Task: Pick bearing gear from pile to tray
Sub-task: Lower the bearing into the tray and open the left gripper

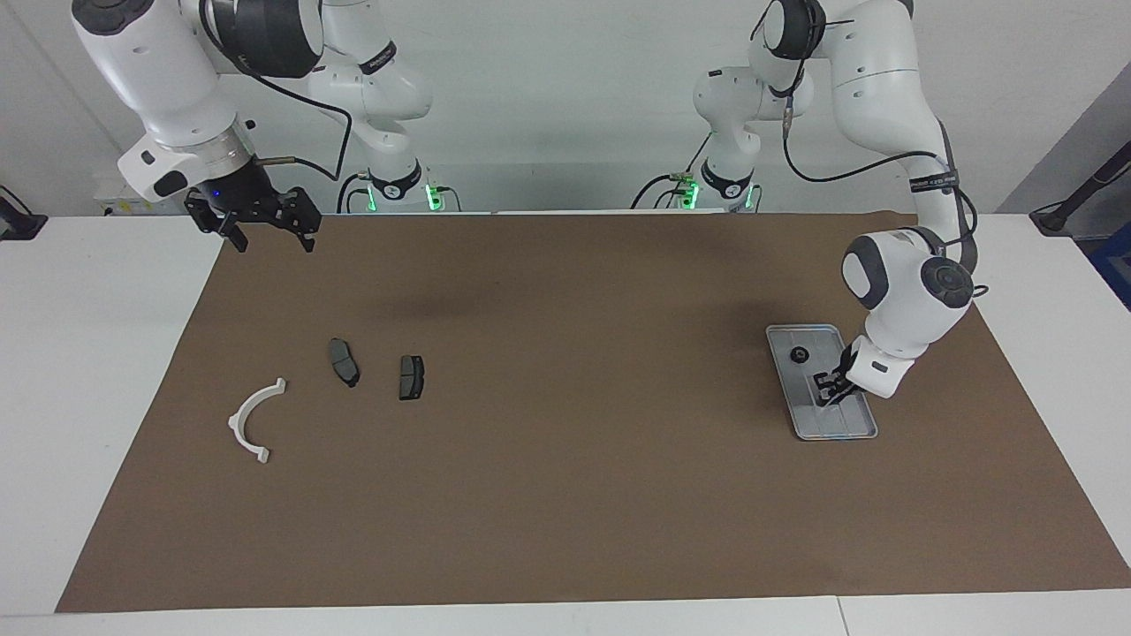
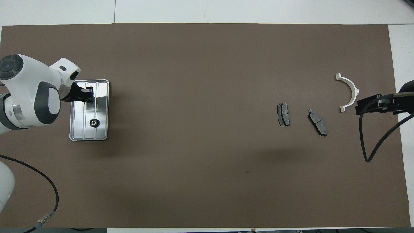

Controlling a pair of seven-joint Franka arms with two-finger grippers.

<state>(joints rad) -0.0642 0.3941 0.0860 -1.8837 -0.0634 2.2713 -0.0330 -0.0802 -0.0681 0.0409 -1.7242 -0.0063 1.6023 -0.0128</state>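
A small black bearing gear lies in the silver tray at the left arm's end of the mat. My left gripper hangs low over the tray's farther half, shut; I cannot make out anything between its tips. The pile lies toward the right arm's end: a white plastic arc and two dark brake pads. My right gripper waits open, raised over the mat's edge, empty.
A brown mat covers the white table. The right arm's black cable hangs over the mat beside the pile.
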